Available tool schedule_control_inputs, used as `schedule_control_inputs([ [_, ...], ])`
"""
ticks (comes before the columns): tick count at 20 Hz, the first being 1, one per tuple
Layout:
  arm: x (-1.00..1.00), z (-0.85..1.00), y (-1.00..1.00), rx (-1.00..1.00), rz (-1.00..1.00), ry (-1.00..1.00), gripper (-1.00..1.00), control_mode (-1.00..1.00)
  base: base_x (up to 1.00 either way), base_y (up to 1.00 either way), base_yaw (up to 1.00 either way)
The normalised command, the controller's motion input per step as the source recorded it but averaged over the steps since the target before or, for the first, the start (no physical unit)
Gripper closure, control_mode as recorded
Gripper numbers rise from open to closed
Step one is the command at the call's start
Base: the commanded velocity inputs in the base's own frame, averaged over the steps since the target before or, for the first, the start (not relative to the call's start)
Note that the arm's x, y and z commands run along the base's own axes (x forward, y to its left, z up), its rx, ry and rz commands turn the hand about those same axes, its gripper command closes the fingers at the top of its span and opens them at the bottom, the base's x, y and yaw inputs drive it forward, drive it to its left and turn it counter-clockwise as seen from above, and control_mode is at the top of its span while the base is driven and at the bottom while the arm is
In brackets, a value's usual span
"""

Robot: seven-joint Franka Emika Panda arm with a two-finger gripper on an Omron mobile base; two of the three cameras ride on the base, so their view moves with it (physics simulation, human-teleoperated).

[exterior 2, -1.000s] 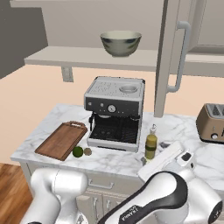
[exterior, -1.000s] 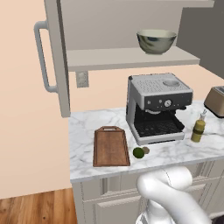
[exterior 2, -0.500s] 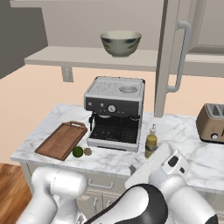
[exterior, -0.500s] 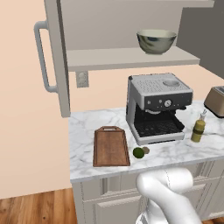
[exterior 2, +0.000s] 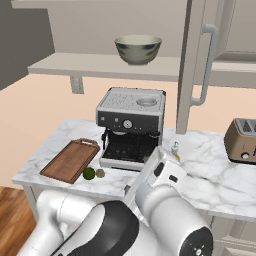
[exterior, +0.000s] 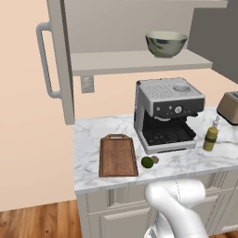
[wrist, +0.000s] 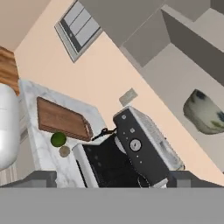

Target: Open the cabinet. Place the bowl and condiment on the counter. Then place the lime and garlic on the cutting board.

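Observation:
The cabinet stands open, one door [exterior: 58, 60] swung out at the left and the other door [exterior 2: 200, 65] at the right. The bowl [exterior: 166, 43] [exterior 2: 138, 48] [wrist: 205, 114] sits on its lowest shelf above the coffee machine. The condiment [exterior: 211, 137] stands on the counter [exterior: 88, 135] right of the machine, and my arm half hides the condiment [exterior 2: 175, 148] in the right base view. The lime [exterior: 147, 161] [exterior 2: 89, 173] [wrist: 58, 139] and garlic [exterior: 155, 160] [exterior 2: 100, 173] [wrist: 64, 151] lie side by side on the marble beside the cutting board [exterior: 117, 155] [exterior 2: 70, 160] [wrist: 61, 119]. My gripper [wrist: 113, 181] is open and empty, low in front of the counter, looking up at the machine and bowl.
A silver and black coffee machine [exterior: 167, 111] [exterior 2: 131, 127] stands mid-counter under the shelf. A toaster [exterior: 230, 107] [exterior 2: 242, 140] sits at the far right. My white hand [exterior 2: 167, 172] hangs before the counter's front edge. A wall outlet [exterior: 87, 83] is behind the board.
In the right base view my hand has moved left and up, now covering part of the bottle. Nothing on the counter or shelf has moved.

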Motion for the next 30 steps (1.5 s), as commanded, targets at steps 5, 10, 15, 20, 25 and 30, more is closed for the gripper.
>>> schedule_control_inputs([
  [5, -0.22, 0.41, 0.48, -0.19, 0.00, -0.02, -1.00, -1.00, 0.00, 0.00, 0.00],
  [10, -0.03, 0.41, 0.50, -0.19, 0.00, 0.00, -1.00, -1.00, 0.00, 0.00, 0.00],
  [15, 0.05, 0.45, 0.55, -0.17, 0.00, 0.00, -1.00, -1.00, 0.00, 0.00, 0.00],
  [20, 0.13, 0.32, 0.56, -0.14, 0.00, -0.01, -1.00, -1.00, 0.00, 0.00, 0.00],
  [25, 0.30, 0.24, 0.47, -0.13, 0.00, -0.04, -1.00, -1.00, 0.00, 0.00, 0.00],
  [30, 0.39, 0.28, 0.43, -0.10, 0.00, -0.03, -1.00, -1.00, 0.00, 0.00, 0.00],
])
